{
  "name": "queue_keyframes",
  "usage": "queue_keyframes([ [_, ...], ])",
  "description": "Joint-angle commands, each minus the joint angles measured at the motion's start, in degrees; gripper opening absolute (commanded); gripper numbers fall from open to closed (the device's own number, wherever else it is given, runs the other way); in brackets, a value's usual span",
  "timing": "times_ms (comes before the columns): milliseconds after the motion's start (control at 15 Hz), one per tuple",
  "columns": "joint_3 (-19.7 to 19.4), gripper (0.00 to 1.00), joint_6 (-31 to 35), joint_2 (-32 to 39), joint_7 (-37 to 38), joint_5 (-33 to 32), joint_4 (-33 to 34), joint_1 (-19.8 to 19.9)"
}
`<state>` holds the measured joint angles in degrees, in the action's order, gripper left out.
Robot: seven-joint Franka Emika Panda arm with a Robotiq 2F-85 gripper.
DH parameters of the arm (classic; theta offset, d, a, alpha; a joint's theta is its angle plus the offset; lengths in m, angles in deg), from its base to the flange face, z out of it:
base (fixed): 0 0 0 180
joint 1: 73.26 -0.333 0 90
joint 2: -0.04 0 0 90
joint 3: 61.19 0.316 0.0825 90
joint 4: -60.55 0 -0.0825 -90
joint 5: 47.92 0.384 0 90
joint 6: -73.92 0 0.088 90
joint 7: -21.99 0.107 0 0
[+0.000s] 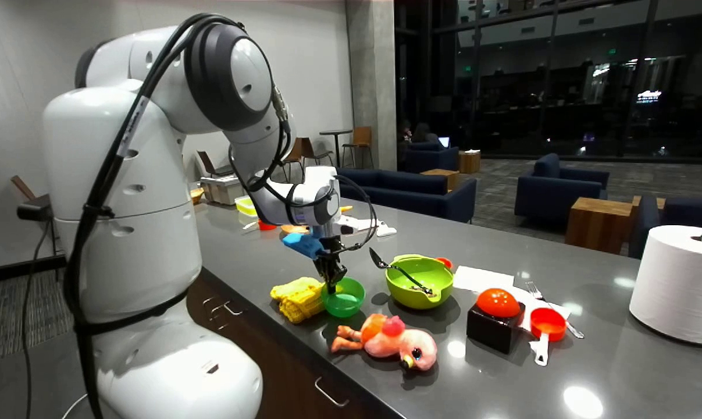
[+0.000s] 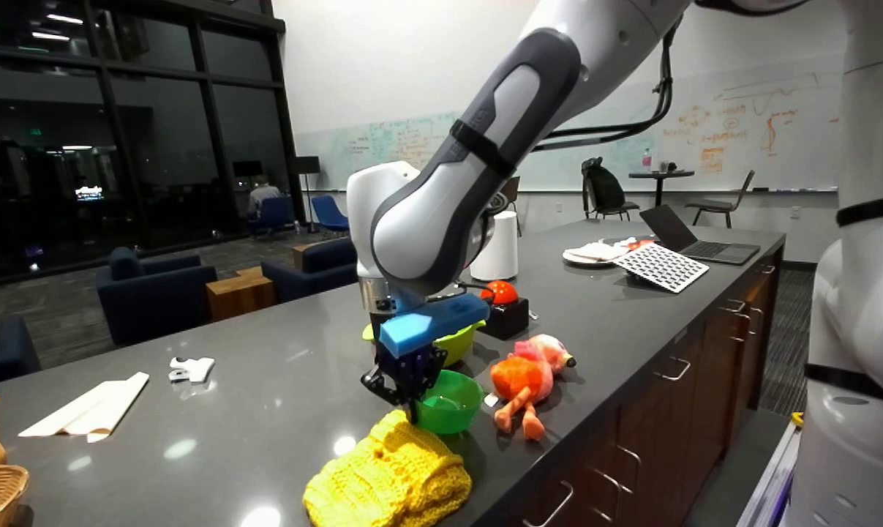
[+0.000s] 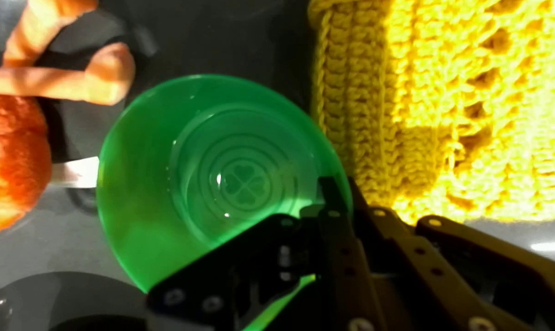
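My gripper [image 3: 342, 189] points down at the rim of a translucent green bowl [image 3: 137, 184], with one finger inside the bowl and one outside. The fingers are closed on its rim. In both exterior views the fingertips [image 1: 331, 288] [image 2: 412, 416] meet the bowl [image 1: 353, 301] [image 2: 456, 410] on the side by a folded yellow knitted cloth [image 2: 382, 476]. The bowl sits upright and looks empty. The cloth [image 3: 424, 92] lies right beside the outer finger. A pink and orange flamingo plush [image 1: 400, 343] lies on the bowl's other side; its legs and body [image 3: 10, 156] show in the wrist view.
A lime bowl [image 1: 403, 294] holding a black ladle [image 1: 378, 259] stands close by. Beyond are a red dome button on a black box [image 1: 493, 330], a red measuring cup [image 1: 548, 323] and a paper towel roll [image 1: 676, 285]. A laptop [image 2: 719, 251] sits at the far end.
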<state>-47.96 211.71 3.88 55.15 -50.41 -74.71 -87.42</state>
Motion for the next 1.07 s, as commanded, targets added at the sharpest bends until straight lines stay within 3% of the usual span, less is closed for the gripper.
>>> queue_keyframes([
  [0,-0.7,0.01,1.5,1.4,-3.1,-1.1,0.9,0.0],
  [67,-0.8,0.01,1.7,1.7,-3.9,-1.0,1.1,0.0],
  [133,-0.9,0.11,1.8,1.9,-4.7,-0.7,1.1,0.0],
  [200,-1.0,0.3,2.0,2.1,-5.3,-0.6,1.2,0.0],
  [933,-1.7,1.0,0.2,1.4,-6.1,-1.8,2.0,-0.3],
  [1000,-1.9,1.0,0.1,1.2,-5.6,-2.7,2.1,-0.3],
])
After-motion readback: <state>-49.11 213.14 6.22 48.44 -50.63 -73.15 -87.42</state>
